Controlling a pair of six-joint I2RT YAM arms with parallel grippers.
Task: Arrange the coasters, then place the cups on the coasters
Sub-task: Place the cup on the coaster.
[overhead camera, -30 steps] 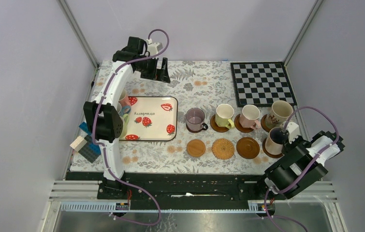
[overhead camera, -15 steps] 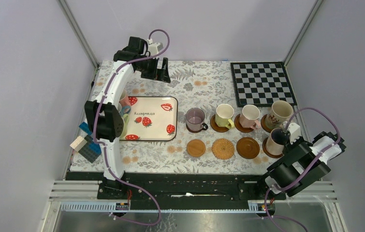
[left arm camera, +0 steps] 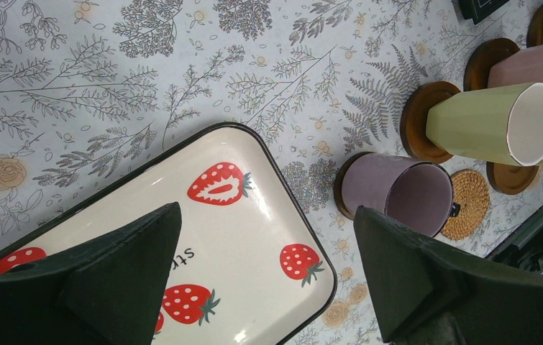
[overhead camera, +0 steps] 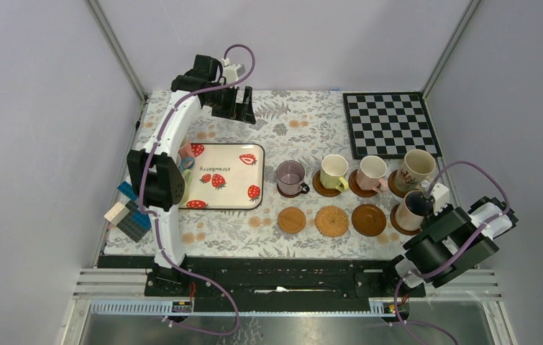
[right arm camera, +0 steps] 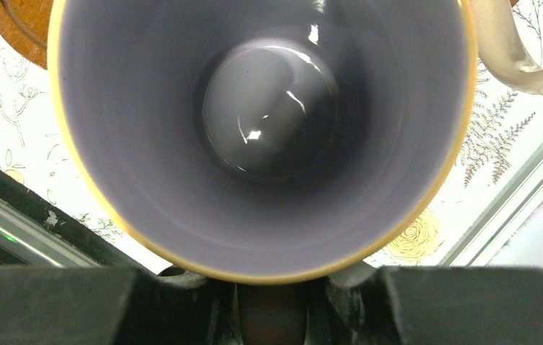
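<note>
1. Closest to me, a black rail (overhead camera: 275, 272) runs along the bench's front edge and carries both arm bases.
2. At near right, the right fingers (overhead camera: 419, 203) are closed on the handle of a cream cup (overhead camera: 407, 210). From the wrist, its dark grey inside fills the view. It sits over the rightmost coaster (overhead camera: 396, 224) of the near row, though I cannot tell whether it rests there.
3. Leftward along that row lie a dark coaster (overhead camera: 369, 220), a woven coaster (overhead camera: 332, 221) and a tan coaster (overhead camera: 291, 220), all bare.
4. Behind them, a second row of coasters each carries a cup: a purple cup (overhead camera: 290, 176), a green cup (overhead camera: 334, 171), a pink cup (overhead camera: 372, 171) and a tall patterned cup (overhead camera: 416, 167).
5. The bench (overhead camera: 304, 129) wears a pale floral cloth. At mid left lies the strawberry tray (overhead camera: 225, 176). There are more cups (overhead camera: 184, 149) at its left end, mostly hidden by the left arm. Some blocks (overhead camera: 128, 214) sit at the left edge.
6. Farther back, the left fingers (overhead camera: 239, 108) hang spread wide apart above the cloth, holding nothing.
7. A checkerboard mat (overhead camera: 390, 124) fills the far right corner. Plain pale grey walls and metal frame posts close the space.
</note>
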